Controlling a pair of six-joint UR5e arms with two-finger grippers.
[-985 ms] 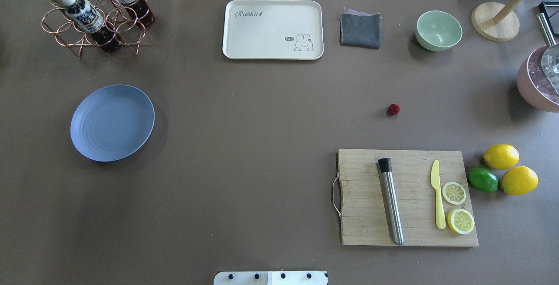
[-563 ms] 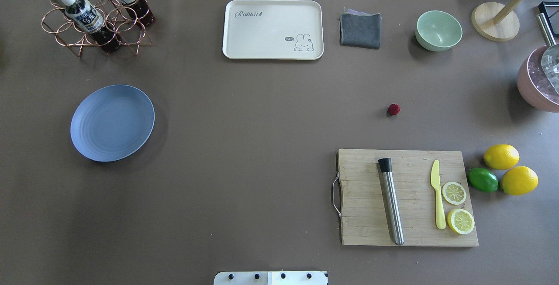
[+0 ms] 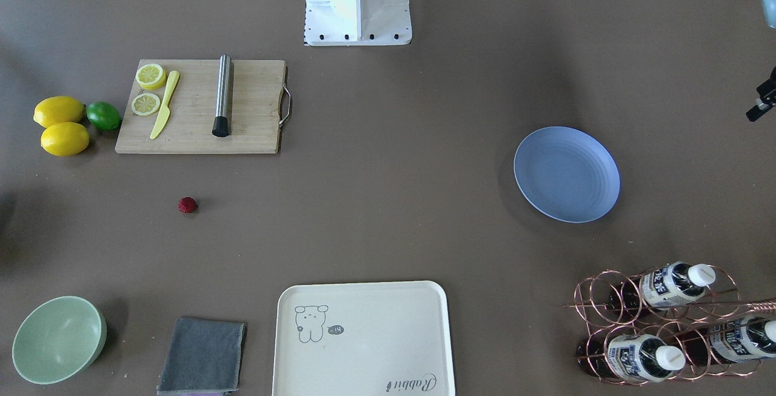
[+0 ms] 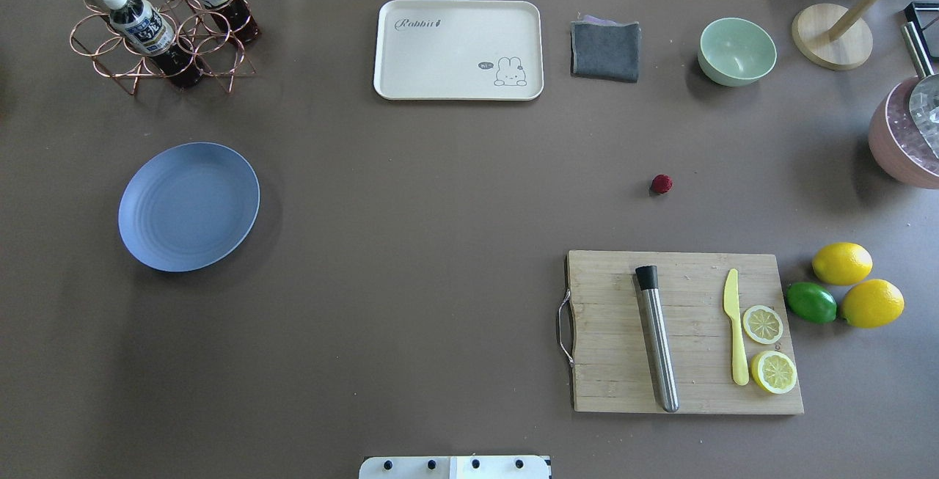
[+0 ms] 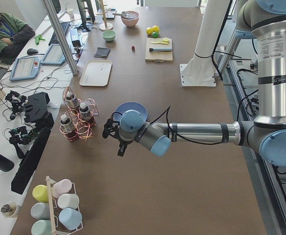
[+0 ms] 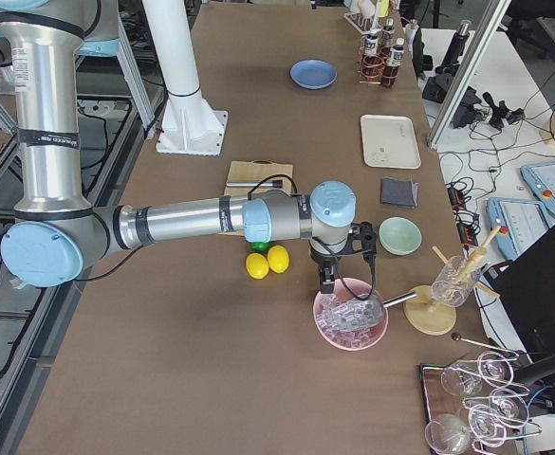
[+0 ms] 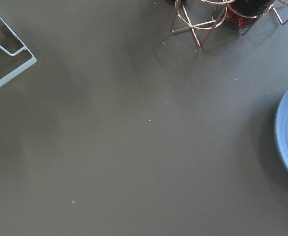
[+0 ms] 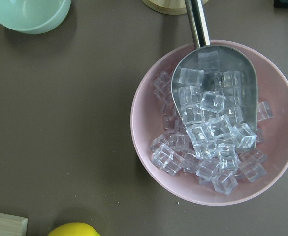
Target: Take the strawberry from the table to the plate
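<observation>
One strawberry (image 3: 188, 205) lies on the bare desk (image 3: 388, 202) in the front-facing view, near the cutting board (image 3: 242, 111) and well apart from the blue plate (image 3: 567, 174). Overhead, berry and plate sit toward opposite desk ends. From the left end, the left tool (image 5: 114, 138) hangs near the plate, open and empty. From the right end, the right tool (image 6: 345, 258) hovers over the ice bowl (image 6: 351, 327), likewise open and empty.

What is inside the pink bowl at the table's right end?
Clear ice cubes and a metal scoop lie in the pink bowl. They cover its bottom, so anything underneath is hidden.
</observation>
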